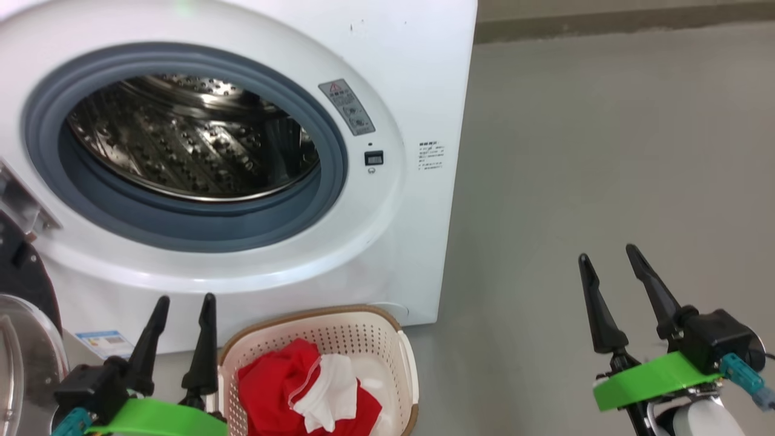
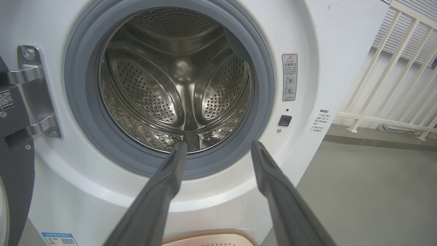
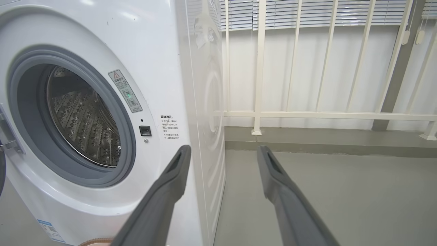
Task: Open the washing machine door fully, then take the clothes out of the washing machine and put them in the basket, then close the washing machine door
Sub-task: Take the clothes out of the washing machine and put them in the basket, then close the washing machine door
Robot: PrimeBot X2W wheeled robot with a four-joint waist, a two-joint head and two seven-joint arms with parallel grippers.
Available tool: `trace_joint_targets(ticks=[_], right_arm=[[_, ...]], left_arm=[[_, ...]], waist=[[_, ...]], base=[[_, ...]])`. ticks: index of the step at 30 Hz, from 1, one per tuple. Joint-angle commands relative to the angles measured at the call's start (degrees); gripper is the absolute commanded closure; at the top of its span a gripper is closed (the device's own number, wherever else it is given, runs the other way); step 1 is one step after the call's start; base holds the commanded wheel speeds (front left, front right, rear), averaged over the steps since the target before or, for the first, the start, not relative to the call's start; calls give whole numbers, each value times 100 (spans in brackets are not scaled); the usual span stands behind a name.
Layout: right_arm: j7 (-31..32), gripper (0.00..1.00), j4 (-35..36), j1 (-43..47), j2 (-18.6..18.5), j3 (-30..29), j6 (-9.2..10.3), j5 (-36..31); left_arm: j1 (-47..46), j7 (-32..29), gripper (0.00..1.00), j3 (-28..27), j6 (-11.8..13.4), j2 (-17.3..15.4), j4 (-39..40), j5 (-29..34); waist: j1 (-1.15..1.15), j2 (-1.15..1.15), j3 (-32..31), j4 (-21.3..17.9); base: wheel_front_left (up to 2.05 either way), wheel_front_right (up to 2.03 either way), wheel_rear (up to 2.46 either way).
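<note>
- Your L hand [image 1: 185, 297] sits lower left in head view, fingers spread w/ a moderate gap, gripping nothing.
- Your R hand [image 1: 607, 252] is lower right over the bare grey floor [image 1: 605, 151]. It's also spread & empty, well apart from the washing machine [image 1: 412, 72].
- The clothes [image 1: 272, 387], red w/ white parts, lie piled in the basket [image 1: 339, 336], just right of the L hand and nearer you than its fingertips.
- The basket stands on the floor just in front of the machine, below the opening; can't tell if they touch.
- The washing machine door [image 1: 27, 284] is swung open at far left on the hinge side. Its black rim & glass bowl show at the frame edge, just left of the L hand.
- The drum [image 1: 181, 139] shows bare perforated steel in L wrist view, where the L fingers point at the lower part of the grey rubber ring [image 1: 200, 224].
- In R wrist view the fingers straddle the machine's right front corner, w/ a white railing [image 3: 259, 68] beyond.
</note>
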State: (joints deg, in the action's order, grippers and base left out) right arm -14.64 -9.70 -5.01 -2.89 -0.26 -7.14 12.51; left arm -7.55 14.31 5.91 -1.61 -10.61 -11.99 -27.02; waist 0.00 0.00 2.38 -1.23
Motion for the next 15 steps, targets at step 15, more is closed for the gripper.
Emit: trace_joint_targets(ticks=[15], right_arm=[[-36, 0, 442, 267, 2, 134, -35, -156]], left_arm=[[120, 69, 0, -378, 22, -215, 114, 151]], waist=[[0, 0, -153, -125]], base=[[0, 0, 0]])
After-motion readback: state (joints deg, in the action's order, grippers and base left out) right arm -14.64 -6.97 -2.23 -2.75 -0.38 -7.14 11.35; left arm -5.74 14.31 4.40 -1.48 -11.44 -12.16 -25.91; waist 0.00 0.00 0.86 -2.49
